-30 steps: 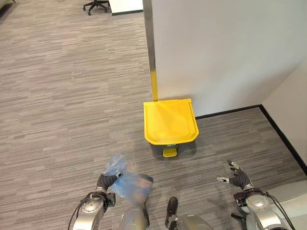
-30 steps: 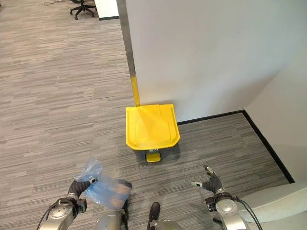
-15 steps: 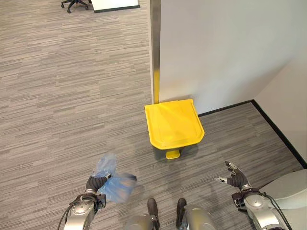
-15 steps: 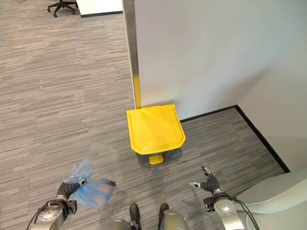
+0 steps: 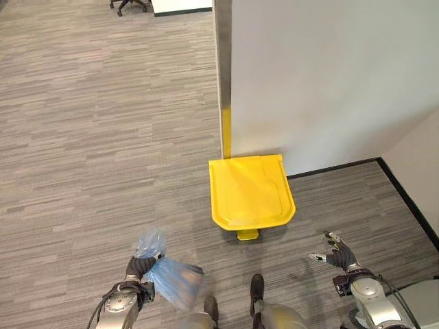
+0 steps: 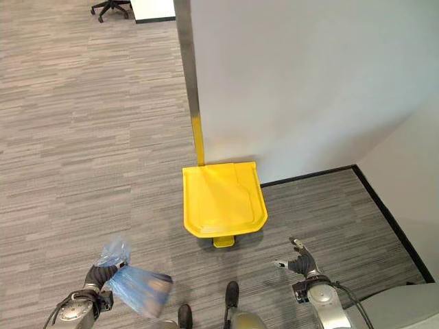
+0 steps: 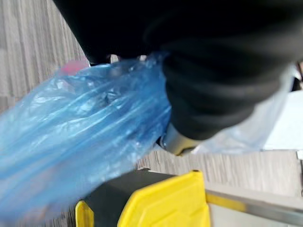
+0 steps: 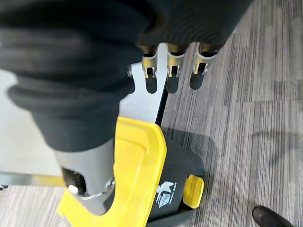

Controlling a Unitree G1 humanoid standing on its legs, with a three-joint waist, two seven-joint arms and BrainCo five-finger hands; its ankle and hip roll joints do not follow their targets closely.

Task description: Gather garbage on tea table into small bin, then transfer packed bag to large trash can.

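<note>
A dark trash can with a shut yellow lid (image 5: 252, 190) and a yellow foot pedal (image 5: 247, 235) stands on the carpet against a white wall. My left hand (image 5: 139, 266) is low at the left, shut on the neck of a blue plastic bag (image 5: 170, 281) that hangs beside it, short of the can. In the left wrist view the blue bag (image 7: 75, 137) bulges past the hand cover, with the can's lid (image 7: 165, 201) beyond. My right hand (image 5: 336, 255) is low at the right, open and holding nothing, to the right of the can (image 8: 142, 175).
A white wall with a metal corner post (image 5: 221, 75) rises behind the can. A black skirting (image 5: 405, 199) runs along a second wall at the right, forming a corner. An office chair base (image 5: 130, 4) stands far off at the top. Grey carpet spreads to the left.
The whole picture has shifted, so the camera moved; the can now sits a little lower. The bag swings to the right of my left hand. The right hand keeps its pose.
</note>
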